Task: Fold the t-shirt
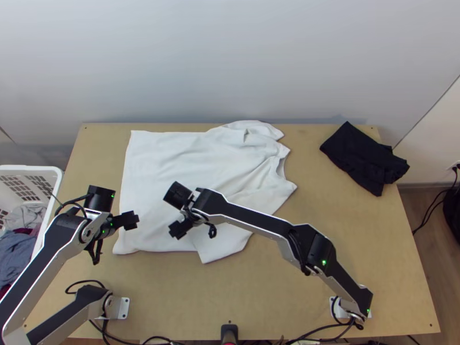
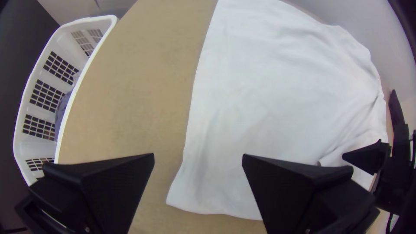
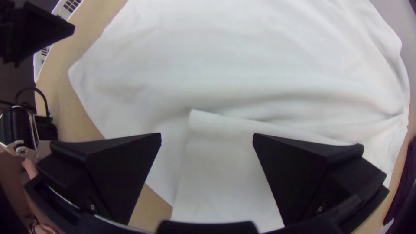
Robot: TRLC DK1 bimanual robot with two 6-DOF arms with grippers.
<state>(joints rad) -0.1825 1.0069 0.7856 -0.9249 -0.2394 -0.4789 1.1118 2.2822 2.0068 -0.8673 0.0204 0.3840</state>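
Note:
The white t-shirt (image 1: 167, 161) lies spread on the table, hem side to the left, neck opening and wrinkled shoulder to the right, one sleeve angled out at the near edge. My left gripper (image 1: 127, 221) is over the shirt's left edge; in the left wrist view the left gripper (image 2: 198, 157) stands open, with the hem edge between and below its fingers. My right gripper (image 1: 179, 229) hangs over the shirt's near part; in the right wrist view the right gripper (image 3: 207, 136) is open above a folded-over flap of cloth (image 3: 225, 160).
A dark folded cloth (image 1: 362, 158) lies at the table's far right. The white laundry basket (image 1: 54, 172) with clothes in it stands beside the left edge. Bare wood (image 1: 356, 241) stretches to the right of the shirt. The wall borders the far edge.

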